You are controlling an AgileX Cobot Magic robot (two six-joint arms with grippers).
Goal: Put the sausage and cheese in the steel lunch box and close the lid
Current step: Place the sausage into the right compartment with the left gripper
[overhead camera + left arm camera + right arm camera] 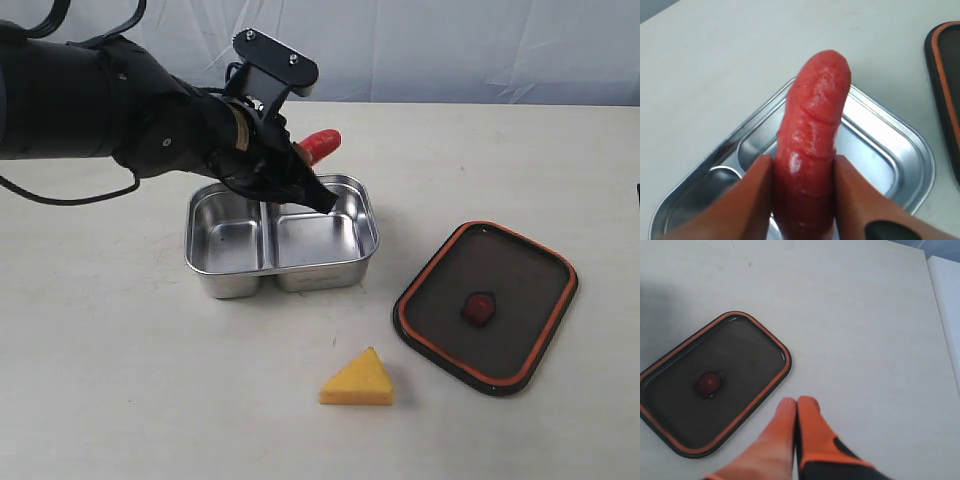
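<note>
Counter (100, 380): pale, bare.

Steel lunch box (240, 282): mid-counter, nearer the far edge, both compartments empty.

Lid (520, 275): flat toward the right edge, well apart from the box.

Cheese (358, 382): toward the near edge, untouched.

Sausage (815, 110): pinched at one end by the left gripper (803, 165), most of its length sticking out, held in the air about over the box's far rim.

Right gripper (797, 403): fingers pressed together, empty, beside the lid.

Risks, as I judge them:
- Glossy skin and an end-only pinch, so the sausage may pivot or slip.
- If let go here it could strike the rim or divider and roll toward the far edge.
- Lowering it over a compartment first looks safer.
</note>
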